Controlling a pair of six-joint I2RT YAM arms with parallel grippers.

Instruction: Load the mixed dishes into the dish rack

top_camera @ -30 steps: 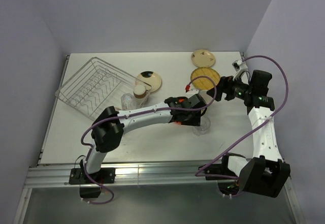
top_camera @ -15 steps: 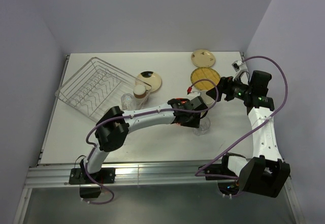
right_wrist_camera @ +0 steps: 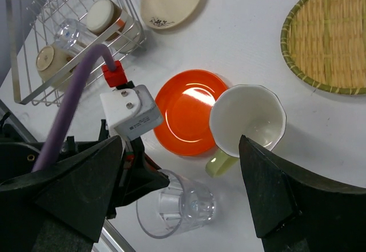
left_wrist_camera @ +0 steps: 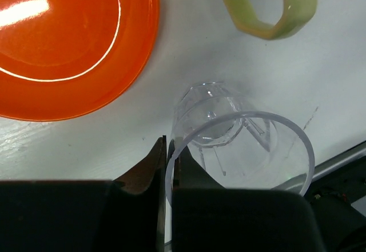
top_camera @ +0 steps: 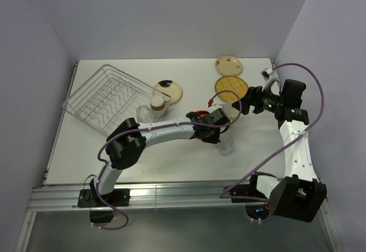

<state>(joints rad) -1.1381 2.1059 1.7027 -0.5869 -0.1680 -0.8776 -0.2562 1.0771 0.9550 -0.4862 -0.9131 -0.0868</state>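
My left gripper [left_wrist_camera: 170,149] is shut on the rim of a clear glass [left_wrist_camera: 240,143], one finger inside and one outside; the glass stands on the table [top_camera: 225,144]. The orange plate [left_wrist_camera: 68,40] lies just beyond it, next to the pale yellow mug [right_wrist_camera: 246,120]. My right gripper [right_wrist_camera: 180,139] is open and empty above the mug and orange plate [right_wrist_camera: 186,112]. The tan woven plate [top_camera: 230,87] and two cream plates [top_camera: 227,64] [top_camera: 168,91] lie further back. The silver dish rack [top_camera: 106,98] stands at the far left. I see no white bowl and cannot make out a metal cup.
A second clear glass [top_camera: 143,114] and small cream-topped cups [top_camera: 156,100] stand at the rack's right corner. My left arm [top_camera: 166,129] stretches across the middle of the table. Walls close in the left, back and right sides.
My left wrist has come down a little, and the gripper has shut on the glass. The right arm has hardly moved.
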